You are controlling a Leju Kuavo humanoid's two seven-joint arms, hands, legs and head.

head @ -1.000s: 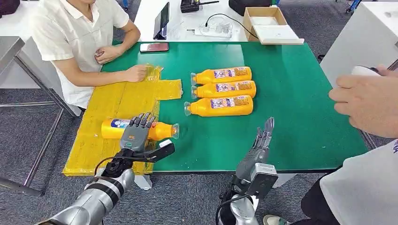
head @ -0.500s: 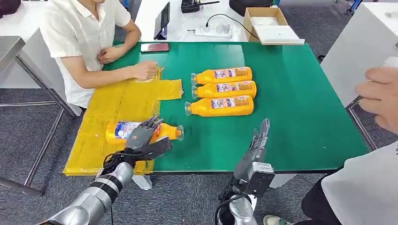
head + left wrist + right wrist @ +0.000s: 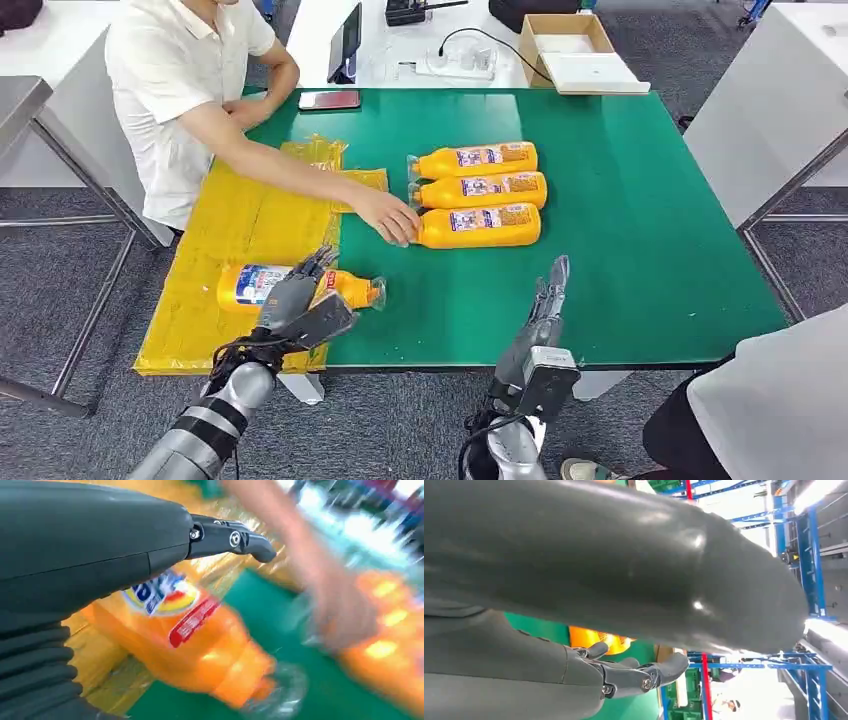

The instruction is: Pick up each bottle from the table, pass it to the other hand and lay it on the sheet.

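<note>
With one bottle [image 3: 296,286] lying at lower left, half on the sheet [image 3: 235,225], the left hand [image 3: 293,305] hovers released above it, and the right hand [image 3: 545,320], fingers straight, should wait until the person's hand [image 3: 392,218] leaves the centre bottles [image 3: 477,193].

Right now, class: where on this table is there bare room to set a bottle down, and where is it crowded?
Free: green table right of the three bottles, and yellow sheet behind the lying bottle. Crowded: around the person's hand and the left hand.
</note>
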